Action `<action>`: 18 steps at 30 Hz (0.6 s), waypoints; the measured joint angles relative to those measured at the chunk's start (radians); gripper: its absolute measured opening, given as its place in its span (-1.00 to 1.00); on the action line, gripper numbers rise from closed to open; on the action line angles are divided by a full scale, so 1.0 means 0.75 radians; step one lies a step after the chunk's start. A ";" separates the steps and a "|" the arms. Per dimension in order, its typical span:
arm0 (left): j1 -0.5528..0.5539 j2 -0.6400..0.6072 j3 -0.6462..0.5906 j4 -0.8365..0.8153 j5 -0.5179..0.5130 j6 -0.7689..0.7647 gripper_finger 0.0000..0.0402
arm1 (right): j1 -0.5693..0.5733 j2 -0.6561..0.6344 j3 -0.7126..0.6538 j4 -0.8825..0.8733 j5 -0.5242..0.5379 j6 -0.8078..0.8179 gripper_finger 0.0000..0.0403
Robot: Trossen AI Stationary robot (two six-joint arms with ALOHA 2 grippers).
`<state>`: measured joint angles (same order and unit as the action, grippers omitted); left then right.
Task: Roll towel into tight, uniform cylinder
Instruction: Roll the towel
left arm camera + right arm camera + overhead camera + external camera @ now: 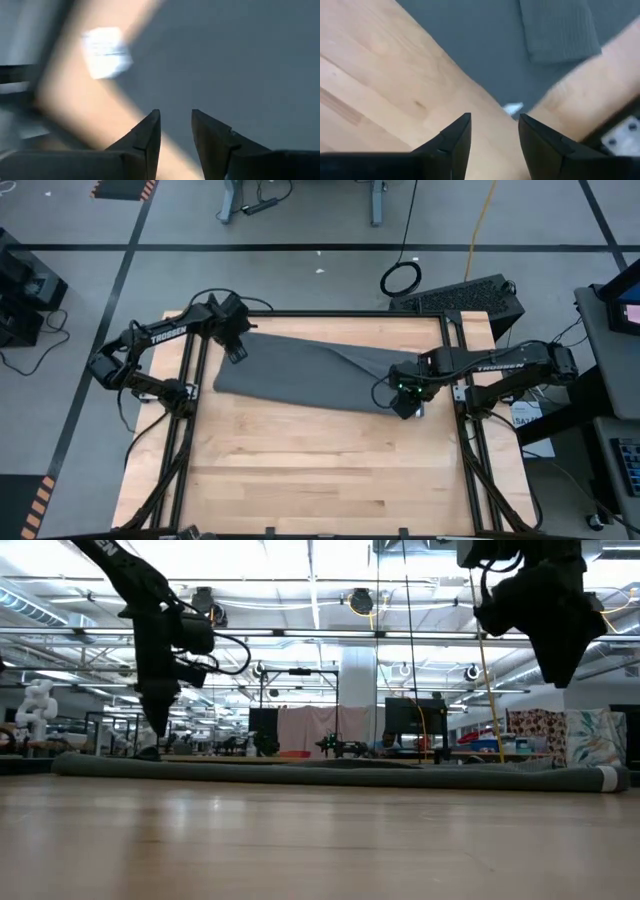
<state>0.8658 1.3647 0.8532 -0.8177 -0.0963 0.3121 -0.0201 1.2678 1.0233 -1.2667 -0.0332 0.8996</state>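
Towel [310, 375] lies flat on the far half of the counter [320, 470], not rolled yet. Long axis runs side to side, from one set of jaws to the other, so each arm has its own short end.

Left gripper [236, 352] is over the towel's left end, near the far corner. In the left wrist view the left gripper [175, 131] has jaws parted by a narrow gap w/ nothing between them; grey cloth spreads ahead of the tips, bare wood alongside, and a blurred pale patch off to one side that can't be made out. In the low view the left gripper [158, 720] hangs tip-down clear above the cloth, not touching it.

Right gripper [408, 407] is at the towel's right end, near-side corner. In the right wrist view the right gripper [495, 131] has jaws moderately open, empty, over bare wood. Towel edge lies just ahead of them, w/ a small white tag [513, 108] at the hem and a folded-over flap [560, 30] farther on.

Judgement: neither arm is nearer overall, one per end. Next move prob. needs both jaws down on the same long edge, to fold it over evenly.
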 joint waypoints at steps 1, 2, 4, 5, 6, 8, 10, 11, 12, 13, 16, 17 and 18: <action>-0.015 0.000 0.000 -0.025 0.085 -0.038 -0.42 | -0.020 0.001 0.000 -0.010 -0.002 -0.021 -0.23; -0.035 0.000 -0.001 -0.044 0.151 -0.079 -0.42 | -0.043 0.008 0.000 -0.018 -0.002 -0.046 -0.22; -0.083 0.000 0.000 -0.066 0.213 -0.170 -0.42 | -0.112 0.023 0.000 -0.017 -0.009 -0.117 -0.19; -0.112 0.000 -0.001 -0.072 0.223 -0.212 -0.42 | -0.151 0.033 0.000 -0.003 -0.029 -0.168 -0.17; -0.142 0.000 -0.001 -0.075 0.225 -0.252 -0.42 | -0.190 0.044 0.000 0.018 -0.050 -0.224 -0.14; -0.203 0.000 -0.001 -0.075 0.230 -0.303 -0.42 | -0.266 0.079 0.000 0.070 -0.087 -0.335 -0.06; -0.266 0.000 -0.001 -0.075 0.231 -0.335 -0.42 | -0.327 0.129 0.000 0.092 -0.108 -0.426 0.04; -0.296 0.000 -0.001 -0.075 0.232 -0.343 -0.42 | -0.356 0.155 0.000 0.093 -0.115 -0.479 0.09; -0.330 0.000 -0.001 -0.075 0.232 -0.362 -0.42 | -0.379 0.183 0.000 0.098 -0.112 -0.541 0.14; -0.361 0.000 -0.001 -0.077 0.232 -0.385 -0.42 | -0.396 0.210 0.000 0.112 -0.092 -0.597 0.18; -0.451 0.000 -0.001 -0.080 0.272 -0.458 -0.42 | -0.413 0.289 -0.001 0.165 -0.024 -0.744 0.28; -0.483 0.000 -0.001 -0.080 0.300 -0.471 -0.42 | -0.411 0.314 -0.001 0.186 -0.005 -0.778 0.29; -0.514 0.000 -0.001 -0.080 0.323 -0.477 -0.42 | -0.409 0.337 -0.001 0.199 0.003 -0.799 0.31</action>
<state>0.4805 1.3647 0.8528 -0.8778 0.1459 -0.0456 -0.3271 1.5205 1.0229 -1.1175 -0.0311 0.3000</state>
